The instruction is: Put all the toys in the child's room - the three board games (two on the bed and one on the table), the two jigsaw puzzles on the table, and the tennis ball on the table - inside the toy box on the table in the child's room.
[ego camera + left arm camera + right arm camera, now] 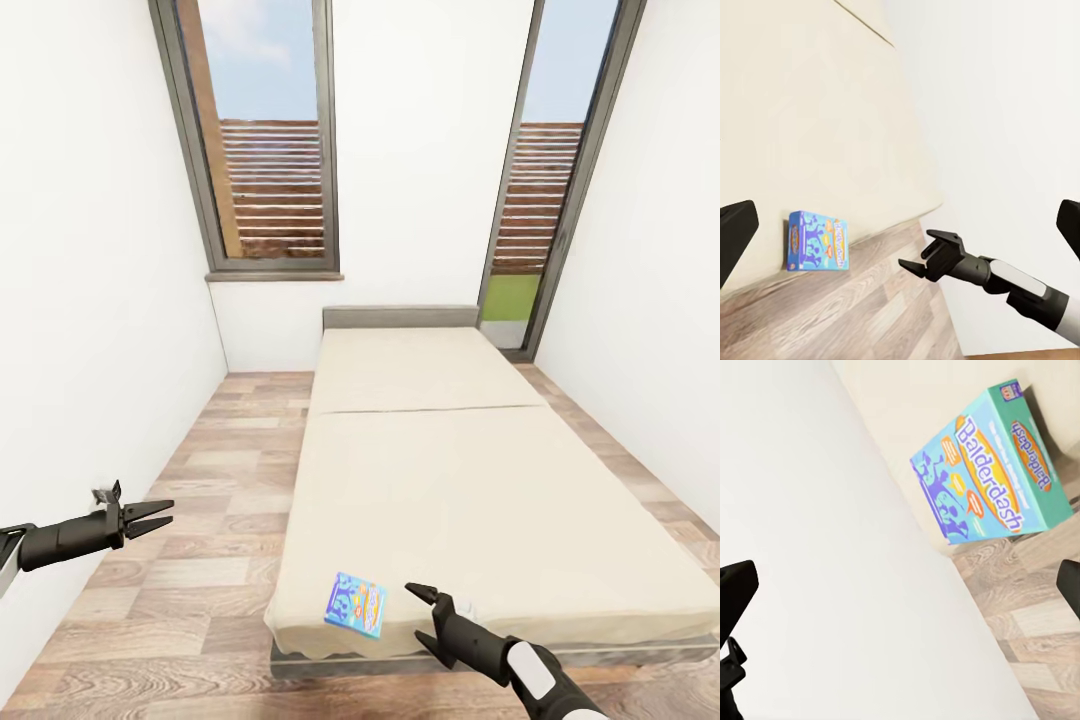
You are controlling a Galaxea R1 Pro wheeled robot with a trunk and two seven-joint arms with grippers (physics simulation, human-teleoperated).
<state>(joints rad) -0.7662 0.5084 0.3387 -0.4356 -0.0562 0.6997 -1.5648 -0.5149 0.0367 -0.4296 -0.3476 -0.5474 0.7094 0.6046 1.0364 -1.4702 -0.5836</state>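
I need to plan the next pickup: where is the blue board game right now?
In the head view the blue board game lies flat on the bed, at its near edge by the left corner, just left of the open right pincer.

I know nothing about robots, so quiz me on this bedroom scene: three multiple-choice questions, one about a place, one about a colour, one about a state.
1. Where does the blue board game lie?
A. on the floor
B. at the near edge of the bed
C. against the headboard

2. What colour is the mattress?
A. beige
B. red
C. black

3. How is the right gripper?
A. shut on the game
B. open, holding nothing
C. shut on a ball

Answers:
1 B, the box sits on the mattress by its near edge.
2 A, the mattress is plain beige.
3 B, its fingers are spread beside the box, apart from it.
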